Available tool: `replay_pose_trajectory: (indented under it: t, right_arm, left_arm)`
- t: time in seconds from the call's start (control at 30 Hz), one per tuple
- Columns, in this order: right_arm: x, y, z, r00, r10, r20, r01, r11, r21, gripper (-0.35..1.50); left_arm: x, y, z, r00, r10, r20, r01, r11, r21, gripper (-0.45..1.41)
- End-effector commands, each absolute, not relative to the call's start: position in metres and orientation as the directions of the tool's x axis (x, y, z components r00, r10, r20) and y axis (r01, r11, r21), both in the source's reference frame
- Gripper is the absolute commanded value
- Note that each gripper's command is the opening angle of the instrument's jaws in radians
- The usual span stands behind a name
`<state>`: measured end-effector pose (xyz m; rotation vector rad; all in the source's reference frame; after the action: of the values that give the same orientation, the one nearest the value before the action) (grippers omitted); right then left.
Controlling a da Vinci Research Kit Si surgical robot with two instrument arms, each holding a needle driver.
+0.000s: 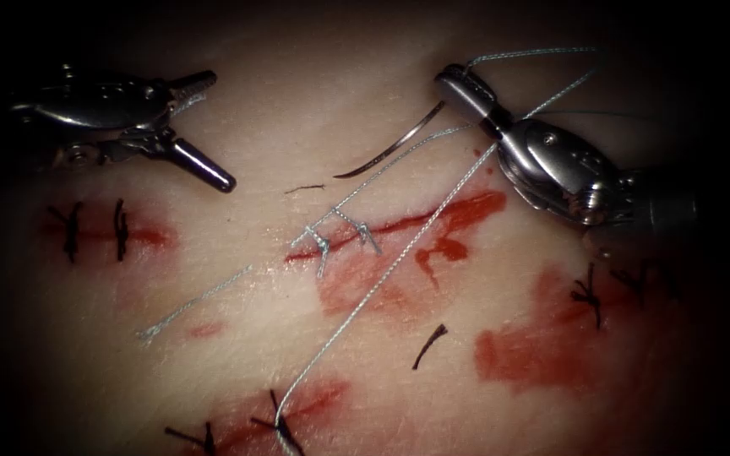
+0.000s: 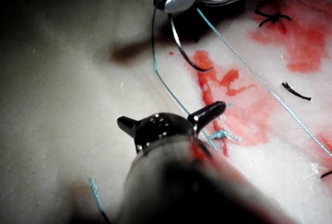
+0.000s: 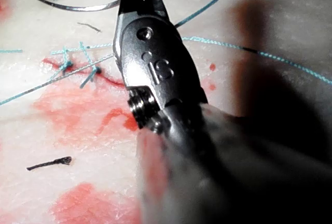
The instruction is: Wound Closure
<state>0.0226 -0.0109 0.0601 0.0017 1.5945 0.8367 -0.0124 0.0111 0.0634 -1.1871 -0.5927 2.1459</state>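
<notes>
Steel jaws of the right arm's needle driver [image 1: 458, 84] are closed on the thin curved steel needle [image 1: 390, 150], gripping it at its blunt rear end. From there the needle arcs free above the pale pork tissue [image 1: 238, 355], with its tip clear of the surface, just above the short red cut [image 1: 416, 224]. Pale blue braided thread [image 1: 382, 274] loops off that tool, passes over the cut and slants down to a dark stitch [image 1: 279, 422] near the lower edge. Two pale stitches [image 1: 344, 232] with knots bridge the cut. Well apart, on the left, the left arm's steel needle driver [image 1: 200, 127] hangs with jaws spread wide, holding nothing. Red fluid [image 1: 542, 338] stains the tissue around the cut.
</notes>
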Motion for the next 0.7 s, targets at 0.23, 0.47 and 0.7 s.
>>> replay_pose_trajectory:
  t: [0.23,0.47,0.7]
  right_arm:
    - [0.0153,-0.007,0.063,-0.237,0.555,-0.797,-0.209,0.772,0.600,-0.35]
    - [0.0060,-0.002,0.065,-0.265,0.629,-0.731,-0.195,0.707,0.679,-0.35]
    - [0.0002,0.001,0.064,-0.306,0.683,-0.664,-0.250,0.615,0.748,-0.35]
  left_arm:
    - [-0.0130,0.011,0.064,-0.417,0.672,-0.612,-0.273,-0.735,-0.621,1.40]
    - [-0.0127,0.011,0.064,-0.418,0.671,-0.613,-0.270,-0.736,-0.621,1.40]
    - [-0.0130,0.011,0.064,-0.418,0.670,-0.613,-0.271,-0.736,-0.620,1.26]
